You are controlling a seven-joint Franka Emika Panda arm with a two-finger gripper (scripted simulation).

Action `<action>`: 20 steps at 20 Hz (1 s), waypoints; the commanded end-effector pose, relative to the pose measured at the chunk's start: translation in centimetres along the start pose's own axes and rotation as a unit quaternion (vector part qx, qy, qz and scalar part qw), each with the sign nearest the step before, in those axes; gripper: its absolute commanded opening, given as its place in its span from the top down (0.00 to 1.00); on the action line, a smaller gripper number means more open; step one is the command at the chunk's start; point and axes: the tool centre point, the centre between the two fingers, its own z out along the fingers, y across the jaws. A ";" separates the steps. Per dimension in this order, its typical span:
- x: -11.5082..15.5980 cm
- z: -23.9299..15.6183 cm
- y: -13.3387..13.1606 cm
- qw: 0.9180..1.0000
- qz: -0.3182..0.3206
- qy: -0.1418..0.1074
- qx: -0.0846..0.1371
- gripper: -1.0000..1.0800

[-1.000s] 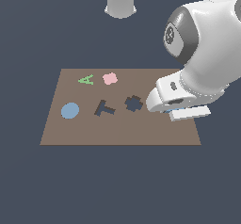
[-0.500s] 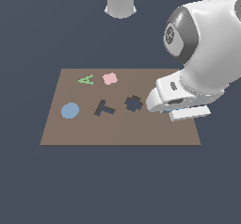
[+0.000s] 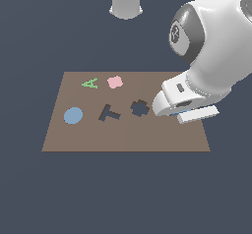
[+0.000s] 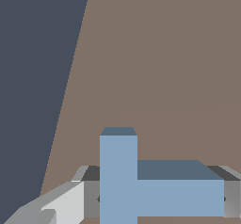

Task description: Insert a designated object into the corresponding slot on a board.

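Comparing with a second ago, my arm shifts slightly: my gripper (image 4: 155, 199) keeps its jaws closed on the blue T (image 4: 141, 190), unlifted, far from the slot (image 3: 110, 113).

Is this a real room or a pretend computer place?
Most likely a computer-made test scene: a white robot arm over a flat brown board with a blue T block, and plain dark ground with no walls or furniture.

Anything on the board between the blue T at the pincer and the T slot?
Only the lobed recess lies between the T at the pincer and the T slot. It is a hole in the board; nothing raised blocks the way.
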 end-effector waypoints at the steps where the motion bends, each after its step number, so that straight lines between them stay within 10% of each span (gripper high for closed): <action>1: -0.5 0.0 0.0 1.000 -0.021 0.000 0.000 1.00; 11: -3.5 -0.1 0.7 0.988 -0.151 0.000 0.000 1.00; 20: -6.9 -0.3 2.5 0.950 -0.311 0.000 0.000 1.00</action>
